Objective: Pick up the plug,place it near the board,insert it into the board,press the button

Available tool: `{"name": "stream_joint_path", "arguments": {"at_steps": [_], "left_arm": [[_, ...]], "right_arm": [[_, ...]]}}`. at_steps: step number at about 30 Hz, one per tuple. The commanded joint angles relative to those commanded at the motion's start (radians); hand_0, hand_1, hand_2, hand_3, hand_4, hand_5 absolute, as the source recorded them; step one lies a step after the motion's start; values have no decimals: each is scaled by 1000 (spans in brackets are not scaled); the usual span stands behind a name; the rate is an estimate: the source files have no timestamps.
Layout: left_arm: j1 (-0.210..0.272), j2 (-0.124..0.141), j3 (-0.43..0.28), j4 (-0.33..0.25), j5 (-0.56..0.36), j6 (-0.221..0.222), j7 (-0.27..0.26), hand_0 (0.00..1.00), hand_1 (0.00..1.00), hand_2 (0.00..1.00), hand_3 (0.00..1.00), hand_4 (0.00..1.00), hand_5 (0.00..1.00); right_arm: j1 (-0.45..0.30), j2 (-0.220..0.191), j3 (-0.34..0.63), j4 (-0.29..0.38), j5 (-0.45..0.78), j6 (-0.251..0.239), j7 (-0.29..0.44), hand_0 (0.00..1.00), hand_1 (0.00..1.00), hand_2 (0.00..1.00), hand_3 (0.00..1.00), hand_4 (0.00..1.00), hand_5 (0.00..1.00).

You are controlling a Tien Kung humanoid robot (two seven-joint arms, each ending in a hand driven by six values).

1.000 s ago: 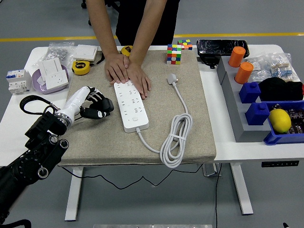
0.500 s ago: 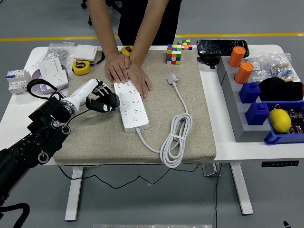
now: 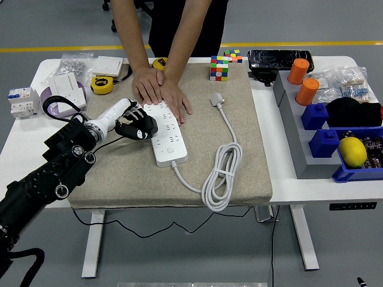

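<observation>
Hovering at the left edge of the strip (image 3: 165,133), the left hand (image 3: 135,121) has its fingers (image 3: 146,130) loosely curled and holds a black plug with a black cord. A person's hands (image 3: 160,91) press the strip's far end flat on the mat (image 3: 119,179). The strip's own plug (image 3: 216,99) lies unplugged to the right of the strip, well apart from the hand, its cord (image 3: 222,173) running toward the near edge. No right hand shows, and the left already has the plug to insert at the strip.
</observation>
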Motion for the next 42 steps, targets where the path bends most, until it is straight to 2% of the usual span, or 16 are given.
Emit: {"name": "stream_joint_path", "arguments": {"at_steps": [34, 35, 40, 41, 42], "left_arm": [[-12, 14, 48, 15, 26, -20, 5, 686, 609, 468, 511, 510, 2], [-12, 15, 49, 15, 26, -22, 5, 695, 673, 520, 553, 707, 42], [-14, 16, 50, 15, 29, -35, 7, 695, 673, 520, 553, 707, 42], [-15, 17, 50, 15, 32, -39, 7, 738, 753, 637, 580, 891, 114], [-16, 17, 51, 15, 32, -42, 7, 738, 753, 637, 580, 891, 114]], "right_arm": [[0, -5, -6, 0, 6, 5, -1, 980, 907, 843, 858, 998, 998], [0, -5, -6, 0, 6, 5, -2, 980, 907, 843, 858, 998, 998], [0, -4, -5, 0, 8, 5, -2, 980, 907, 843, 858, 998, 998], [0, -5, -5, 0, 8, 5, -2, 982, 907, 842, 858, 998, 998], [0, -5, -5, 0, 8, 5, -2, 982, 907, 842, 858, 998, 998]]}}
